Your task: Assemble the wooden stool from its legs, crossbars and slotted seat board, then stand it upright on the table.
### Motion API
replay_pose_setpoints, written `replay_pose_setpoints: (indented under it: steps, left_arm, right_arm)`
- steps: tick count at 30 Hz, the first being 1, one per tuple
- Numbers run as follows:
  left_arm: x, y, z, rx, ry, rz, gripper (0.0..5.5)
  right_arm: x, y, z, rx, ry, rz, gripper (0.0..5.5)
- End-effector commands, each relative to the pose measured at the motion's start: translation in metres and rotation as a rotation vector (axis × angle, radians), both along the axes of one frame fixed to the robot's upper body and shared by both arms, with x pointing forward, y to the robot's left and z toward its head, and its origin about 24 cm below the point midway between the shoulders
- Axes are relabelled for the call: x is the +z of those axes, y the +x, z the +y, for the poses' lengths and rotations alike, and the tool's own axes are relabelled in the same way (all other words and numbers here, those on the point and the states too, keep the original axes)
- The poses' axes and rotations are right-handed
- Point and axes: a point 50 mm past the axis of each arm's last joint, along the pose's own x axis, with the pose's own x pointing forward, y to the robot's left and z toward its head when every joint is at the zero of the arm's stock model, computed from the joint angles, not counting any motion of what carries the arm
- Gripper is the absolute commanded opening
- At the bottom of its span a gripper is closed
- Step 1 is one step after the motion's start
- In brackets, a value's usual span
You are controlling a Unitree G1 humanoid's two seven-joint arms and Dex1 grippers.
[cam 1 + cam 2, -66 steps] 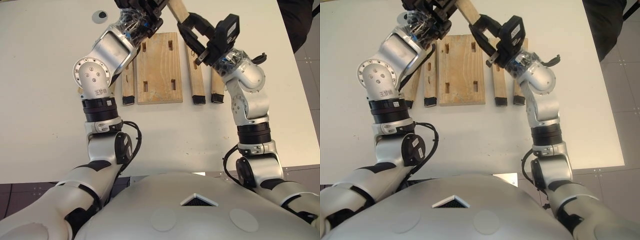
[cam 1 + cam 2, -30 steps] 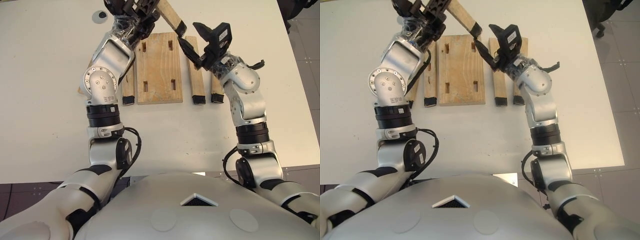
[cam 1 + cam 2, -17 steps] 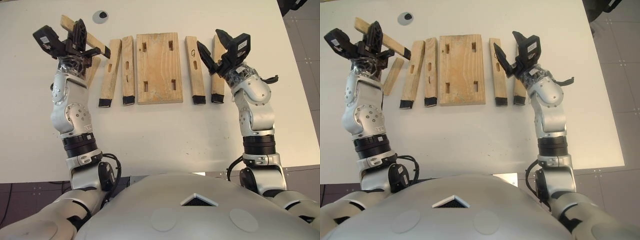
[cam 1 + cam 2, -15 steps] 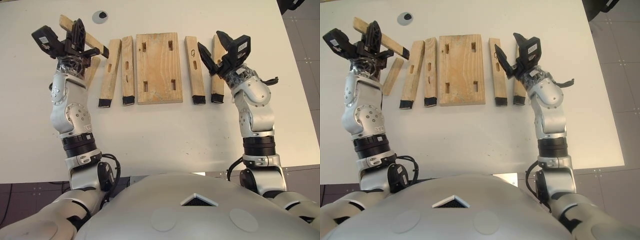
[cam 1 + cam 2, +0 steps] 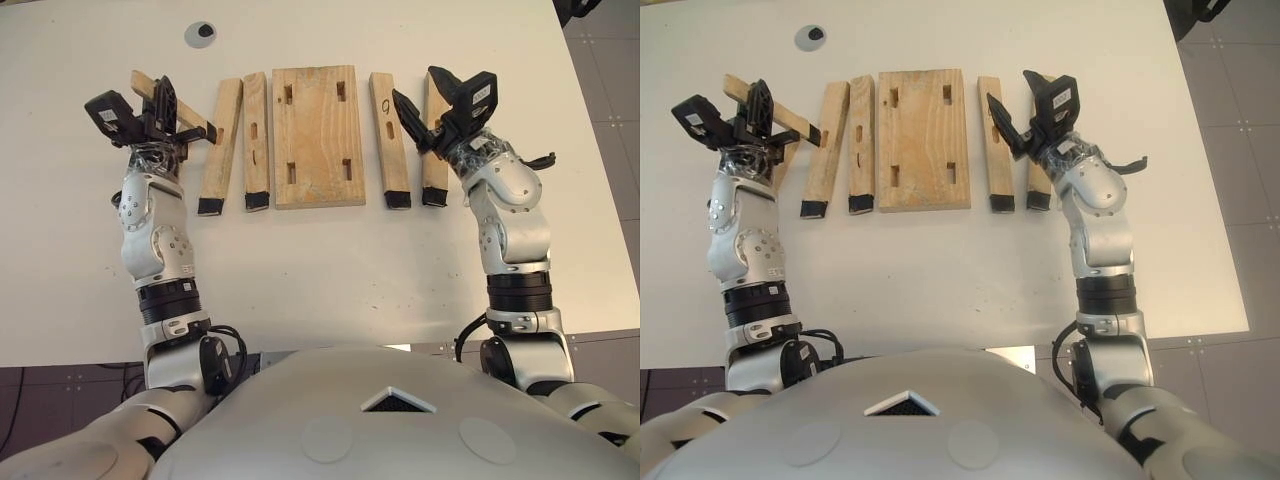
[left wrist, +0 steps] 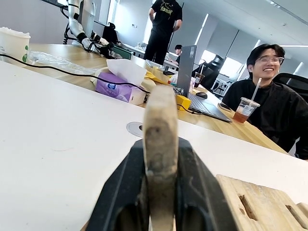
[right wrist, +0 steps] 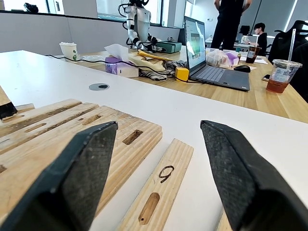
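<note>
The slotted seat board (image 5: 318,135) lies flat at the table's far middle. Two wooden legs (image 5: 220,145) (image 5: 256,140) lie to its left and two more (image 5: 388,140) (image 5: 433,150) to its right, all with black tips. My left gripper (image 5: 150,112) is at the far left, shut on another black-tipped wooden piece (image 5: 185,108) held crosswise above the table; the left wrist view shows its end (image 6: 161,120) clamped between the fingers. My right gripper (image 5: 428,95) hovers open over the two right legs, and the leg marked with a numeral (image 7: 161,183) lies below its spread fingers.
A small grey disc (image 5: 200,32) is set in the table beyond the parts. The white table (image 5: 330,270) is bare in front of the parts. Another desk with a laptop (image 7: 207,67), cups and tissues stands behind the table.
My left arm has brought the held piece lower and nearer, closer to the left legs. The right gripper has opened wider and moved slightly lower.
</note>
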Motion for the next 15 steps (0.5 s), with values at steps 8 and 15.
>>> replay_pose_setpoints:
  steps: [8, 15]
  left_arm:
    - [-0.002, -0.001, 0.000, 0.009, -0.005, -0.007, 0.38]
    - [-0.009, -0.001, 0.000, -0.002, -0.001, 0.017, 0.38]
  right_arm:
    - [-0.005, -0.004, 0.000, 0.037, -0.033, 0.046, 3.18]
    - [-0.007, -0.004, 0.003, 0.064, -0.064, 0.061, 3.18]
